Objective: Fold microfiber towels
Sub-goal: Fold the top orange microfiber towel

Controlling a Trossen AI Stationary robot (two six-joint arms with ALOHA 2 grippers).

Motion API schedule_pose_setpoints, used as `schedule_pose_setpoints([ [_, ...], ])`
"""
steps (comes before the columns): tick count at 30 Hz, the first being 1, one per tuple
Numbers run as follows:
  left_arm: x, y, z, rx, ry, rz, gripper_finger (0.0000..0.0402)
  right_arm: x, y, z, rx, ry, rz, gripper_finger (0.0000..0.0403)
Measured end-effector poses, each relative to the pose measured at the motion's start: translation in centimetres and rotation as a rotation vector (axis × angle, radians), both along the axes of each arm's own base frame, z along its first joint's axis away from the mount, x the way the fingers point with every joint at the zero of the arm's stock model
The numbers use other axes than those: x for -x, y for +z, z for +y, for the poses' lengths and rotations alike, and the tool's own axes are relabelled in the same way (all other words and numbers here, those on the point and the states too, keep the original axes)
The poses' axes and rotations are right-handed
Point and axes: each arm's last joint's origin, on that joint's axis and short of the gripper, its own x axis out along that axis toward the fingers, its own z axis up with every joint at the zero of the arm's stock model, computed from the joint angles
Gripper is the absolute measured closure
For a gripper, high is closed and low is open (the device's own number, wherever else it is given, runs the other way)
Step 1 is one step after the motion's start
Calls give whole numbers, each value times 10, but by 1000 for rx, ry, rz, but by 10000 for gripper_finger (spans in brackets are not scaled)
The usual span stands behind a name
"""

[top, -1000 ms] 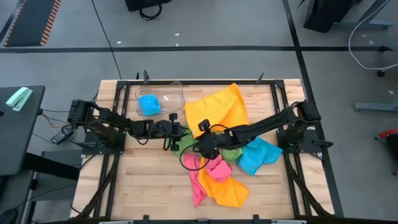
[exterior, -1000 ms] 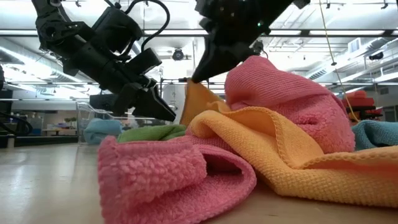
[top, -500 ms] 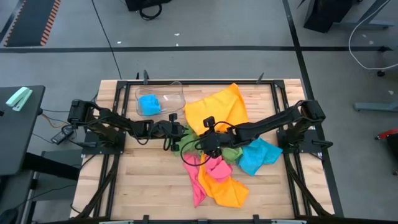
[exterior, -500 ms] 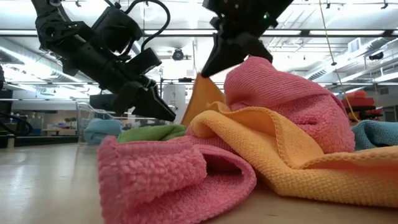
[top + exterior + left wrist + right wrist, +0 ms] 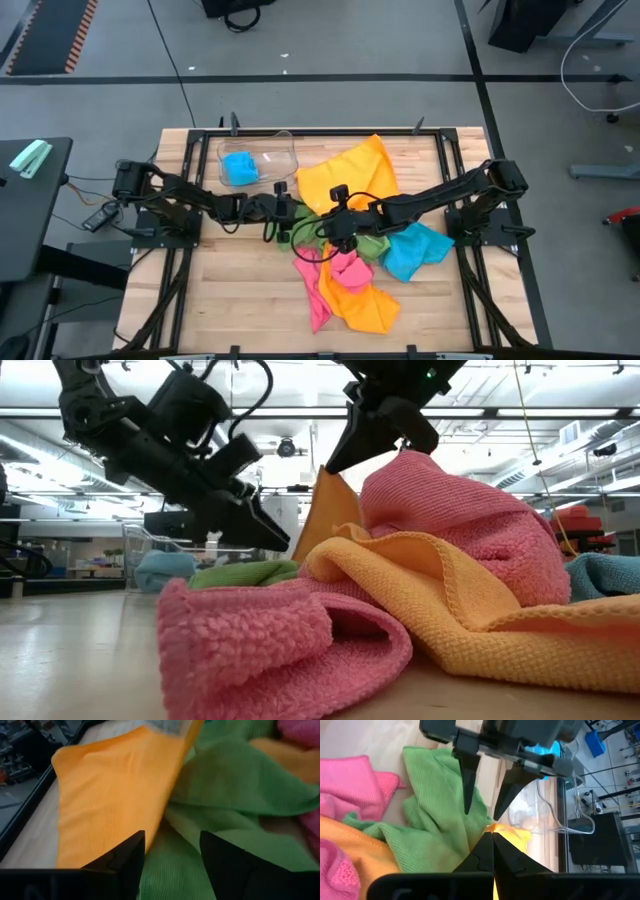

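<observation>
- Where the table's far-left part lay in the high view, a clear plastic bin (image 5: 257, 162) stood holding one blue towel (image 5: 240, 167).
- Left gripper (image 5: 293, 211): just right of the bin, over the green towel (image 5: 372, 247); its fingers (image 5: 468, 775) stood apart with nothing between them, tips pointing down at the green cloth.
- Large orange towel (image 5: 350, 178): spread across the table's far centre, one edge raised off the surface.
- Right gripper (image 5: 327, 226): at the table's middle, fingers pressed together on that raised orange edge, lifting it to a peak in the low view.
- Green towel: crumpled beneath both grippers, partly under the orange one.
- Pink towel (image 5: 349, 271): bunched in front of the green; a second pink strip possibly belonged to the same cloth, though the heap hid the join.
- Second orange towel (image 5: 362, 304): rumpled at the near centre, touching the pink.
- Second blue towel (image 5: 415, 250): right of the heap, against the green.
</observation>
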Motion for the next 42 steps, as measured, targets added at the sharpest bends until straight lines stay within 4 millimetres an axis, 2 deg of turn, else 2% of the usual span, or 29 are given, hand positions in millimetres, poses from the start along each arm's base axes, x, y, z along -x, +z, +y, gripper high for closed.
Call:
schedule_pose_setpoints([
  [4, -3, -11, 6, -61, 41, 28, 196, 1, 2, 2, -2, 7, -6, 403],
  [10, -8, -18, 11, -160, 91, 30, 213, 5, 9, 7, -9, 20, -28, 403],
  [22, -10, -19, 10, -259, 33, 82, 252, 32, 47, 18, -87, 33, -128, 403],
  [33, -9, -22, -4, -304, -44, 124, 277, 52, 54, 21, -136, -1, -77, 403],
  [42, -9, -22, -9, -356, -54, 139, 260, 69, 58, 31, -183, -7, -41, 403],
])
